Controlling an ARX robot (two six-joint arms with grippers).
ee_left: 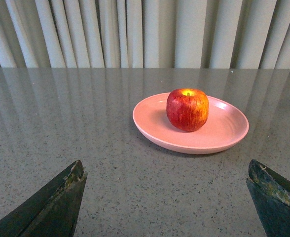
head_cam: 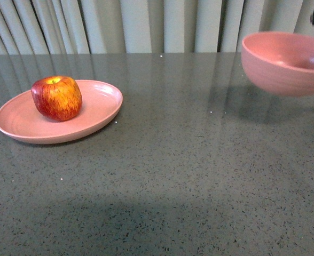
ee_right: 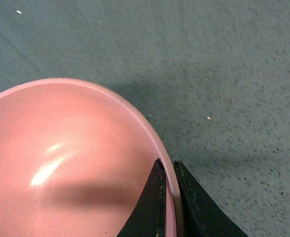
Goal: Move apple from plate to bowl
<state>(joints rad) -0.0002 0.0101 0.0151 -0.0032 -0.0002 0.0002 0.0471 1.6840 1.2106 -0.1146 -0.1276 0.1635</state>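
My left gripper [ee_left: 165, 170] is released: its two fingers stand wide apart, low over the table [head_cam: 189, 170], with nothing between them. This spread suits the apple [ee_left: 187, 109], which a narrow opening would not admit. My right gripper [ee_right: 167, 163] is clenched on the rim of the bowl [head_cam: 277, 74], one finger inside the wall and one outside; the thin rim is the only part of the bowl that a jaw can pinch. In the front view the bowl appears raised off the table, with its shadow lying below it, so I judge that I hold it aloft as the receiving vessel. Beyond the left fingers comes table, then the plate [ee_left: 184, 145], resting flat. The apple sits upright near the middle of the plate, stem dimple up, and is not yet moved. Plate and bowl are well apart, with only table between them. Nothing blocks the left gripper's line to the apple; the plate's low rim is the sole edge to clear. My finger inside the bowl narrows the drop zone slightly. A pleated curtain [head_cam: 146, 24] closes the far side.
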